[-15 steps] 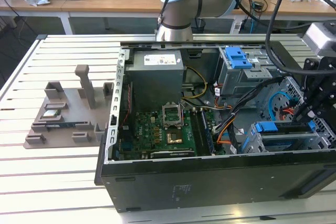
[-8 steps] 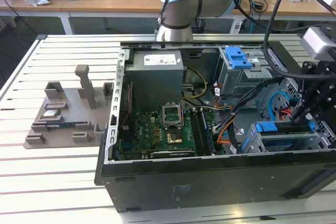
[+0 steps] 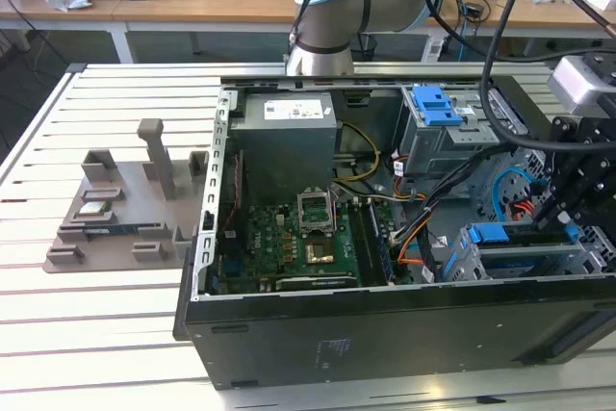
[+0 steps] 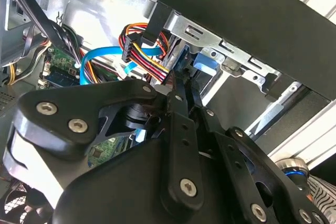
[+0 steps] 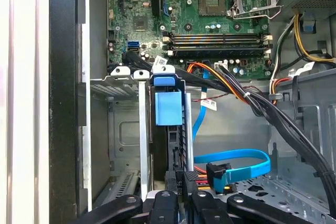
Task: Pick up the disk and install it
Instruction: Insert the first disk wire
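- One arm on this job; its gripper (image 3: 560,221) hangs over the drive cage (image 3: 460,259) in the 4 o'clock corner of the open PC case (image 3: 385,324) in the exterior view
- the disk (image 5: 177,145) is standing on edge in the cage slot between two silver uprights; its blue latch tab (image 5: 168,107) sits at the end away from the claw
- the claw looks pinched together at the disk's near end, no disk between the fingers; that's my read from both wrist views, the contact itself is mostly hidden
- step in hand, I reckon: seating the disk in the slot; to do it well, keep the disk square to the uprights so the blue rails don't bind, push straight along the slot, and don't twist at the wrist
- edges to mind: the black case wall (image 5: 63,103) runs just beside the cage at its 9 o'clock in the first wrist view; the cage's sheet-metal lip (image 4: 210,38) is close too
- cables crowd the 3 o'clock side: a blue SATA cable (image 5: 236,158) loops near the claw; a power plug with red, yellow and orange wires (image 4: 142,51) hangs just beside it
- open room is mostly straight back out of the case, plus the bare bay floor (image 5: 126,135) beside the slot
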{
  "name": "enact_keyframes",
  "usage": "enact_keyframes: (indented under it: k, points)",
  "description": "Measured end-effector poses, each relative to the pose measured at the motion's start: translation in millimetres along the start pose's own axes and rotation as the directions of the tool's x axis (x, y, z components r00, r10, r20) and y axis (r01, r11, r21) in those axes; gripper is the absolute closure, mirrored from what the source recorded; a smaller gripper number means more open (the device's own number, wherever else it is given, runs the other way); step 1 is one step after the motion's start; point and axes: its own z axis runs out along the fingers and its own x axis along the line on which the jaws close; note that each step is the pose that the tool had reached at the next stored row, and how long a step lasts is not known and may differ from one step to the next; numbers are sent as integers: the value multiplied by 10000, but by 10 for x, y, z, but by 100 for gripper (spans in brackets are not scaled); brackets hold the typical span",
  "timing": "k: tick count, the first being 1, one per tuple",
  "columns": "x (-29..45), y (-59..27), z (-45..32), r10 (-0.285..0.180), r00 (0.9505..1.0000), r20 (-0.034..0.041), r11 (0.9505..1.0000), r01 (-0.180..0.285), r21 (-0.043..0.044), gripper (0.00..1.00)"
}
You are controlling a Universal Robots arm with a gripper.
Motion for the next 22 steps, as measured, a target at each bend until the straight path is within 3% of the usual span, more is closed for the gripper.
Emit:
enact_keyframes:
  k: [3,6,9,14,20,22]
  points:
    - [0,0,4,1,10000,5,10000,-1,-2,82]
    - [0,0,3,1,10000,1,10000,-1,1,69]
    - [-1,1,-14,-1,10000,2,10000,1,0,69]
    - [-4,15,-180,0,10000,0,10000,0,0,69]
    - [-26,26,-313,0,10000,2,10000,0,0,69]
    - [-32,29,-345,0,10000,2,10000,0,0,77]
